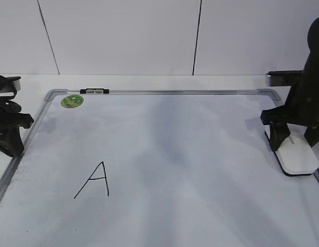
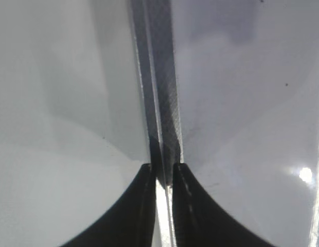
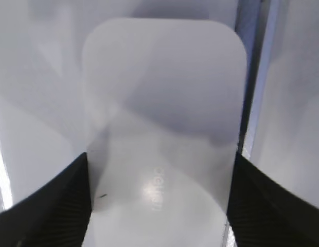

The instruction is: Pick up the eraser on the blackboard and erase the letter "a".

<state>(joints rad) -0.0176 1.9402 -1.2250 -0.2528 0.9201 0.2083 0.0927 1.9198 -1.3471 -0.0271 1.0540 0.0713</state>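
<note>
- Two arms, both at the blackboard (image 1: 164, 154): left gripper (image 2: 164, 172) has its fingers pinched narrow at the frame's left edge, parked clear.
- Only a capital "A" (image 1: 93, 180) shows lower left; no lowercase one visible.
- Right gripper (image 3: 159, 200), fingers spread wide straddling the eraser (image 1: 297, 157) at the right edge, lined up to grab.

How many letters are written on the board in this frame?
1. A capital "A" in black marker sits on the lower left of the board. No other letter shows; the near edge of the board is out of frame, so more may be hidden.

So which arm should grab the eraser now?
Right. Its pincer is open astride the eraser at the board's right edge; the left pincer sits nearly shut over the far left frame.
</note>
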